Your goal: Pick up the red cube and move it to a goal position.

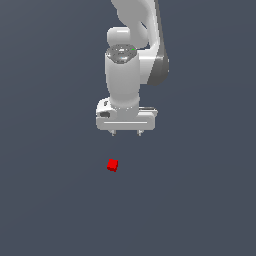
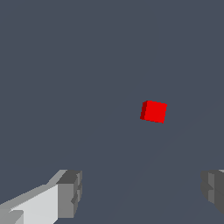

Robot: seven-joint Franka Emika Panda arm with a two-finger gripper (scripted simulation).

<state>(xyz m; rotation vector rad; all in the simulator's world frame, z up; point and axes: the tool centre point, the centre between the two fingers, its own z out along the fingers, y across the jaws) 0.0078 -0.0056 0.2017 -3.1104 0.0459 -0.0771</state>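
Fingers spread wide, holding nothing, red cube apart on grey floor

Tiny bright red cube, apparently resting flat on the grey ground, slightly skewed.

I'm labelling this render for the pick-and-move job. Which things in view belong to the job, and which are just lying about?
Belongs to the job:
- red cube, resting on the floor, not held
- gripper, open above the cube, fingers spread apart

Just lying about:
- nothing else; only the plain dark floor shows, and no goal marker is visible
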